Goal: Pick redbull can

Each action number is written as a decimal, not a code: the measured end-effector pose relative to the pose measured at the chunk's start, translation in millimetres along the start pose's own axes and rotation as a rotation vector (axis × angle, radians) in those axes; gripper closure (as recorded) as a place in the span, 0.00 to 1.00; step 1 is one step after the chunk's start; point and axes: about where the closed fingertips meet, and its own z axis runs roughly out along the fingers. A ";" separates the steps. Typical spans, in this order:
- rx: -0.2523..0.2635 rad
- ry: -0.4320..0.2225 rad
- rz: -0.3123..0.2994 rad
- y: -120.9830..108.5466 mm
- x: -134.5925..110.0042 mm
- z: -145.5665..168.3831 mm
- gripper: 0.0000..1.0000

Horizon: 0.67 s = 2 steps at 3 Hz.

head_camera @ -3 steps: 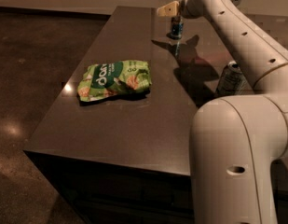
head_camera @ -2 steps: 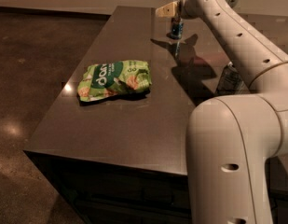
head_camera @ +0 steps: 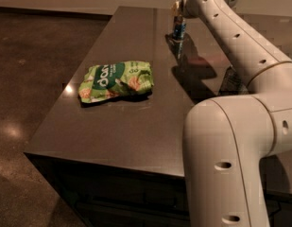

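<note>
Nearest to the camera: the arm's point(head_camera: 223, 160) big white base link fills the lower right and covers the table's near right corner. From there the arm runs up and away along the right side towards the far end of the table.

Table point(head_camera: 122, 126): dark, glossy top, with its near edge running across the lower part of the view. The floor is visible to the left.

Mid-table, left of centre: a green snack bag point(head_camera: 116, 81), lying flat and crumpled, well apart from the arm and from both cans.

Right of the bag, tucked against the arm's edge: another can point(head_camera: 229, 82), mostly hidden behind the arm. I can make out only a dark sliver of it. It sits nearer to me than the task can.

The arm's shadow lies on the tabletop between the bag and that can.

Far end: the redbull can point(head_camera: 178, 30) stands upright on the table near the far edge, right of the table's midline. It is slim, with a blue body, and its reflection shows on the surface just in front of it.

The gripper point(head_camera: 176, 8) sits directly over the redbull can, right at its top. I cannot tell whether it touches the can or hangs just above it; the gripper is half open and closing. The can's base rests on the table.
</note>
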 end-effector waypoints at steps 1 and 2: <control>0.002 -0.003 0.009 -2.8 -2.3 -2.9 0.72; -0.018 -0.012 0.024 -0.6 -8.9 -14.6 0.95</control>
